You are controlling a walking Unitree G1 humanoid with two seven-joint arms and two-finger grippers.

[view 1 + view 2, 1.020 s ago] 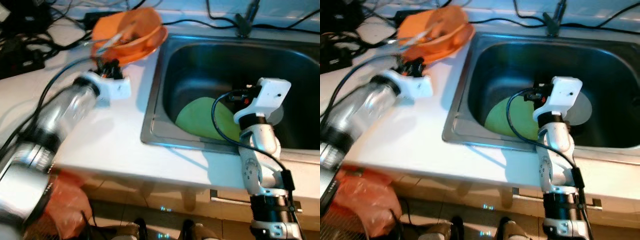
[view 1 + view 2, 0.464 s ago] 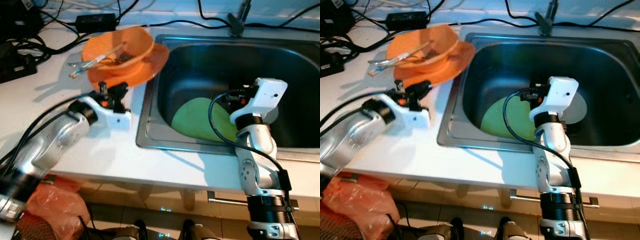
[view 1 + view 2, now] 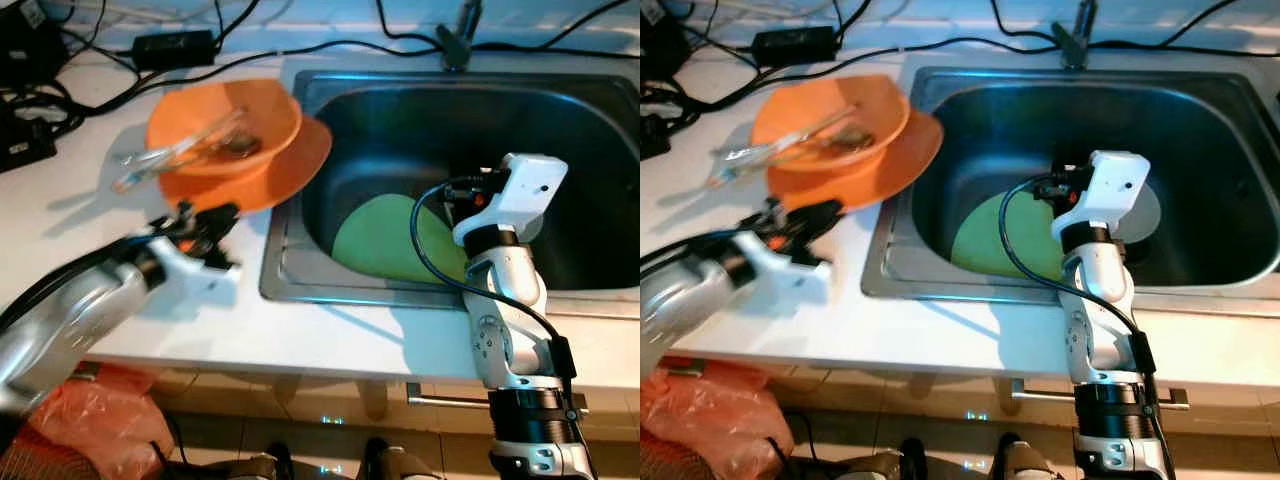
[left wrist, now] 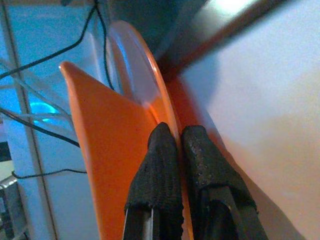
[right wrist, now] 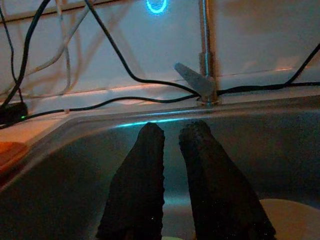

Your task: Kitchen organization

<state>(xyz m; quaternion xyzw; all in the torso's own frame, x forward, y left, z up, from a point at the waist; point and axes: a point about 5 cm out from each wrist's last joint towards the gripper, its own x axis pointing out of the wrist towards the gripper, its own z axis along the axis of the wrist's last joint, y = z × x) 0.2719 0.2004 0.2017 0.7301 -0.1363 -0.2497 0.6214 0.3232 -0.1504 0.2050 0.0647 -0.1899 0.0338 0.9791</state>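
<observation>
Orange plate (image 3: 262,170) is sitting on the white counter (image 3: 330,335), just beside the sink (image 3: 300,260) w/ an orange bowl (image 3: 222,120) on top. Utensils (image 3: 175,155) are lying in the bowl. Left gripper (image 4: 176,142) is at the plate's edge — fingers nearly together, rim between them. A green plate (image 3: 385,240) is leaning inside the sink. Right gripper (image 5: 172,137) is hanging over the sink — fingers close together, holding nothing.
</observation>
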